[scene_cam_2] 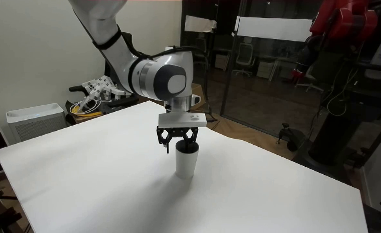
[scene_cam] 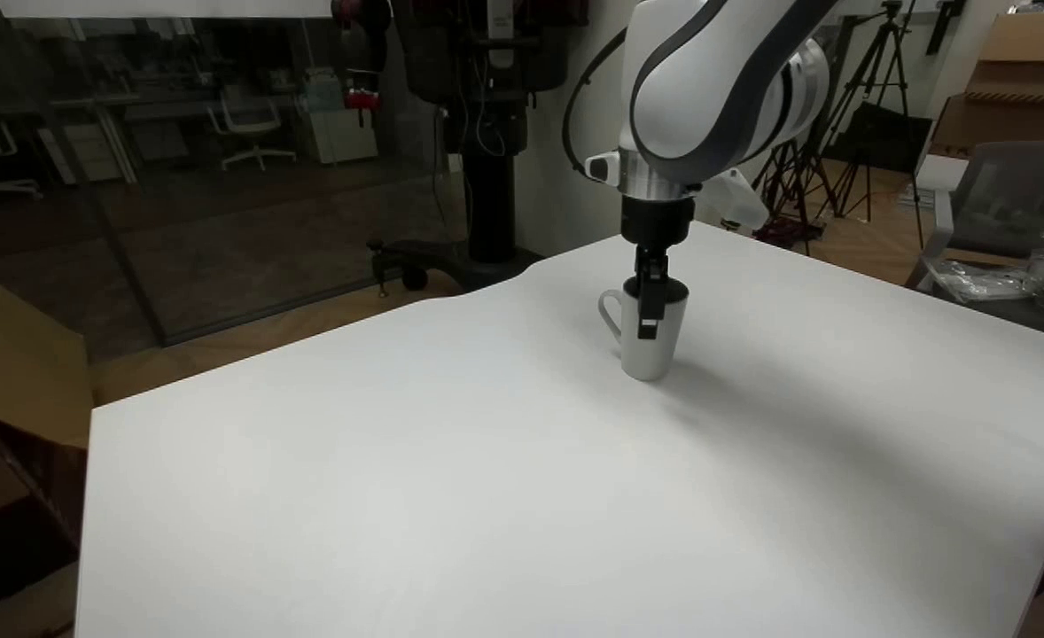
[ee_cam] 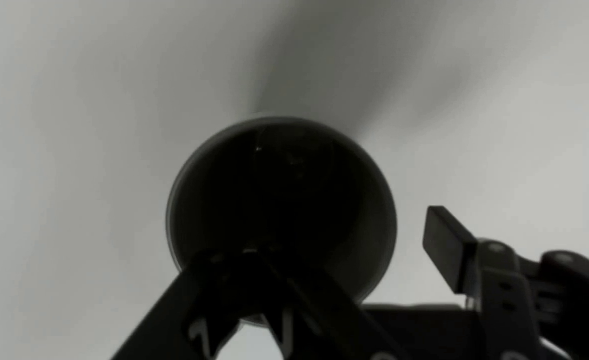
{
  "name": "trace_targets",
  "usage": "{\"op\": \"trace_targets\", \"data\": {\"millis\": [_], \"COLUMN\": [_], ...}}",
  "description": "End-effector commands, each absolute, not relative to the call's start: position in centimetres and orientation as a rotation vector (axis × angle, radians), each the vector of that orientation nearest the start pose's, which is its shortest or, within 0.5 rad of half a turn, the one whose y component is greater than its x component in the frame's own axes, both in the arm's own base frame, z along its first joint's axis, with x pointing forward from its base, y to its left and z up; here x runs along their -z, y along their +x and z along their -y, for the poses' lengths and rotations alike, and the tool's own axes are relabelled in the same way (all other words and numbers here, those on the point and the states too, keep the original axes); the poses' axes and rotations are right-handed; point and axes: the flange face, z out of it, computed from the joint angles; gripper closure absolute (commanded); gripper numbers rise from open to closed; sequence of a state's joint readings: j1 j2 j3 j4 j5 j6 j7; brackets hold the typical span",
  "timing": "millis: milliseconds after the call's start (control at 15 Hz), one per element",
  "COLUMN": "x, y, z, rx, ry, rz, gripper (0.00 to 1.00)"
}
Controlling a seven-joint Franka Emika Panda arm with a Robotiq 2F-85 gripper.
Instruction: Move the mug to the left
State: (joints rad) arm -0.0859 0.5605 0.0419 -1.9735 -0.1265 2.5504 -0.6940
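The white mug (scene_cam: 647, 359) stands upright on the white table. It also shows in another exterior view (scene_cam_2: 186, 165) and from above, dark inside, in the wrist view (ee_cam: 294, 200). Its loop handle points left in an exterior view (scene_cam: 611, 315) and is hidden in the other views. My gripper (scene_cam_2: 177, 150) points straight down over the mug's rim, with its fingers apart. One finger reaches into the mug's mouth. The other finger is outside the wall, with a gap to it in the wrist view (ee_cam: 354, 237). The gripper's outer finger overlaps the mug's side in an exterior view (scene_cam: 649, 328).
The white table (scene_cam: 354, 496) carries the mug; its back edge (scene_cam: 424, 299) lies behind the mug. A cardboard box (scene_cam: 30, 363) stands off the table's left side. A grey chair (scene_cam: 1014, 204) and a white appliance (scene_cam_2: 37, 121) stand beyond the table. A red robot (scene_cam_2: 342, 26) stands behind.
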Motion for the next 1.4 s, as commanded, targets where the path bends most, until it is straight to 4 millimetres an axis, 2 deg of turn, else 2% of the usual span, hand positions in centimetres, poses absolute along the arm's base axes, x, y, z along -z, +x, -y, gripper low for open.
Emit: {"op": "trace_targets", "data": {"millis": [0, 400, 1133, 1200, 1333], "x": [-18.71, -19.14, -19.58, -19.00, -19.04], "y": [62.33, 62.34, 62.17, 62.01, 62.00], "z": [2.48, 2.37, 2.89, 2.84, 2.85], "rx": [-0.012, -0.047, -0.088, -0.066, -0.075], "ry": [-2.963, -2.936, -2.915, -2.936, -2.930], "rz": [1.114, 1.091, 1.066, 1.084, 1.082], "gripper": [0.61, 1.00, 0.97, 0.90, 0.90]}}
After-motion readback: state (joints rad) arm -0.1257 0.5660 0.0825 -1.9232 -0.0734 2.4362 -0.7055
